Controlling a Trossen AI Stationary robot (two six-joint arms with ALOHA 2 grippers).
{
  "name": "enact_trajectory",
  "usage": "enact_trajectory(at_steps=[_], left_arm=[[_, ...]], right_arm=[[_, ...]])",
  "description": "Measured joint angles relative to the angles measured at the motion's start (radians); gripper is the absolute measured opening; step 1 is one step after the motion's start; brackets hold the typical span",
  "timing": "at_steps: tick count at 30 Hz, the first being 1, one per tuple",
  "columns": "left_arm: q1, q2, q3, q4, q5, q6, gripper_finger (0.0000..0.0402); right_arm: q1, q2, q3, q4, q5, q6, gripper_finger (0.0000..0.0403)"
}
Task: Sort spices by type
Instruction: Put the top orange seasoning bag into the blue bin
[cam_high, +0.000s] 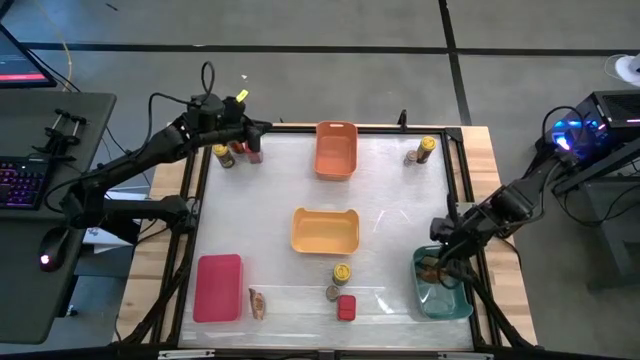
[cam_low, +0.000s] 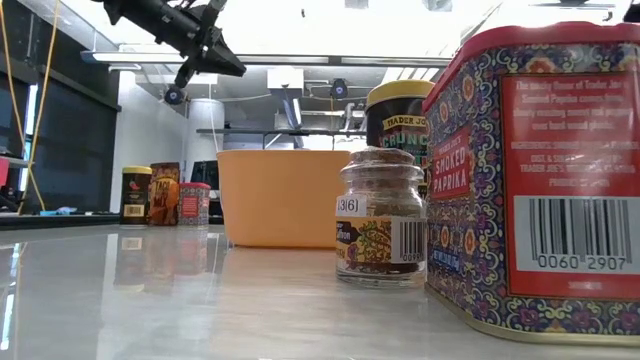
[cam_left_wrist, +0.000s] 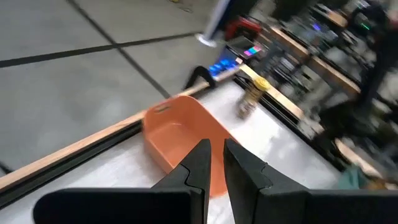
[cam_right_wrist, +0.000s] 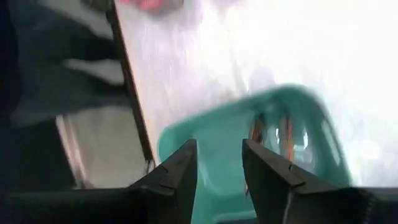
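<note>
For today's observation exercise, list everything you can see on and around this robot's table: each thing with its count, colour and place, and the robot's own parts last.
Orange bin: one, far edge, centre.
Yellow bin: one, table centre.
Red bin: one, near left corner.
Teal bin: one, near right corner, something brownish inside.
Yellow-lidded jars: three; far left, far right, near centre.
Red tins: one near centre; one far left.
Brownish packet: one, beside the red bin.
Grey-brown jars: one near centre, one far right.
Keyboard: one, desk at left.
Left gripper: far left corner, nearly closed.
Right gripper: over the teal bin, open.
</note>
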Motion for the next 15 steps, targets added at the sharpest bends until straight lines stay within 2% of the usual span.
enact_trajectory(at_steps=[2,5,8,11,15], left_arm=[[0.000,0.000,0.046,-0.052,0.057,0.055,0.0040],[-0.001,0.007,0.156,-0.231,0.064,0.136,0.0068],[0.000,0.025,0.264,-0.466,-0.031,0.163,0.0112],[0.000,0.042,0.325,-0.676,-0.148,0.120,0.0158],[0.018,0.089,0.328,-0.796,-0.250,0.103,0.0205]], right_arm=[[-0.028,0.000,0.005,0.006,0.056,0.000,0.0122],[-0.094,0.000,0.005,0.032,0.145,-0.015,0.0122],[-0.176,0.000,0.005,0.076,0.215,-0.084,0.0122],[-0.282,0.000,0.005,0.152,0.269,-0.166,0.0122],[-0.450,0.006,0.005,0.264,0.298,-0.289,0.0122]])
